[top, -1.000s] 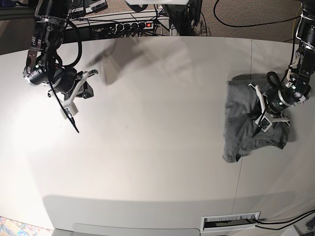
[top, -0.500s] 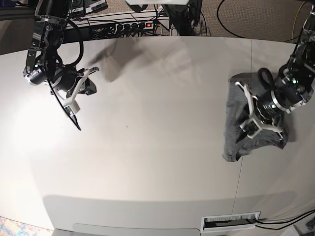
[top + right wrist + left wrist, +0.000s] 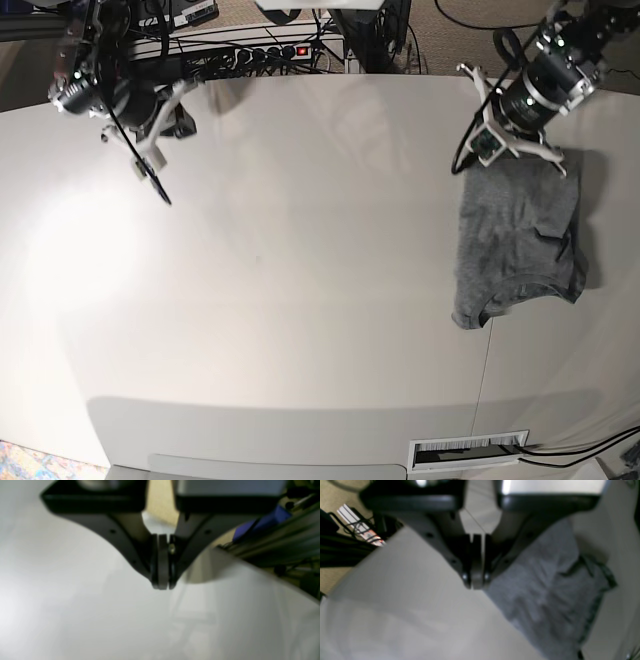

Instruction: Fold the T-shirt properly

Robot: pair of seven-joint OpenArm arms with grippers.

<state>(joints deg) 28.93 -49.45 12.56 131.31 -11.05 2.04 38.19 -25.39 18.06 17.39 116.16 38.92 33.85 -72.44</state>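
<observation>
Left wrist view: my left gripper has its jaws pressed together with nothing between them, hanging clear above the table. The T-shirt lies just beyond and to the right of the fingertips, grey, softly rumpled, with a darker stitched hem along its far edge. No contact with the cloth.

Right wrist view: my right gripper is likewise clenched and empty, over bare table. No cloth here. The picture is blurred; little more can be read.

Base view: the T-shirt sits on the table toward the side of my left arm, already a compact folded bundle with the round neck opening at its near edge. My left gripper hovers by its far corner; my right gripper is well apart, across the table.

Handling, as judgement: light, limp cotton with no stiffness, so a lifted layer will sag and drag the layers beneath. It should not slip in the pads. Best hold is a pinch at a hemmed edge or corner, taking all layers together.
</observation>
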